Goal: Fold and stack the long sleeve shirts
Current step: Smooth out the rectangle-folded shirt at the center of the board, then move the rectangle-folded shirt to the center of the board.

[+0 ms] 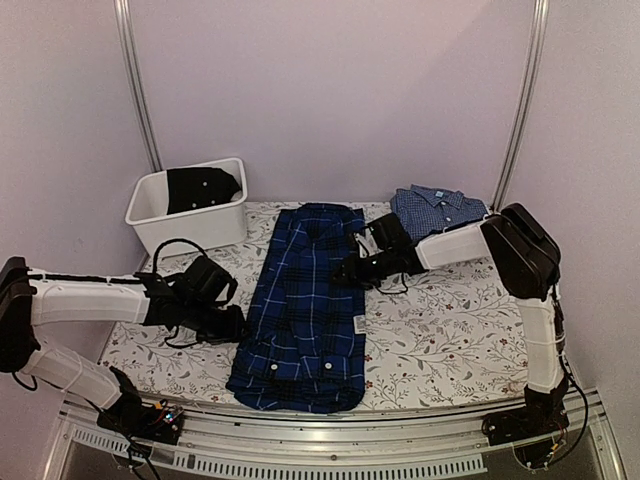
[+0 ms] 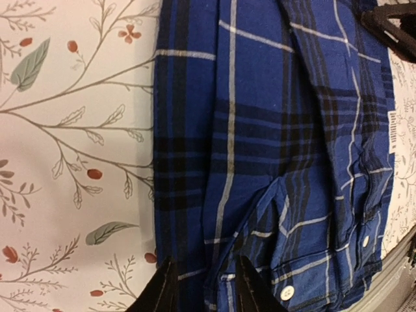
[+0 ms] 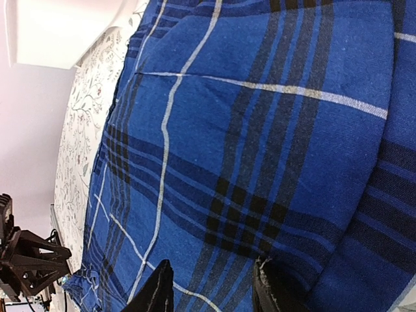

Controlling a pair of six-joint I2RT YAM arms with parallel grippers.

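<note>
The navy and royal-blue plaid shirt lies folded into a long strip down the middle of the table. My left gripper is at its left edge near the front. In the left wrist view the gripper is open, its fingers straddling the edge of the plaid shirt beside a buttoned cuff. My right gripper is at the shirt's right edge, further back. In the right wrist view it is open low over the plaid shirt. The lighter blue checked shirt lies folded at the back right.
A white bin with a black item inside stands at the back left; it also shows in the right wrist view. The table has a floral cloth. A metal rail runs along the front edge.
</note>
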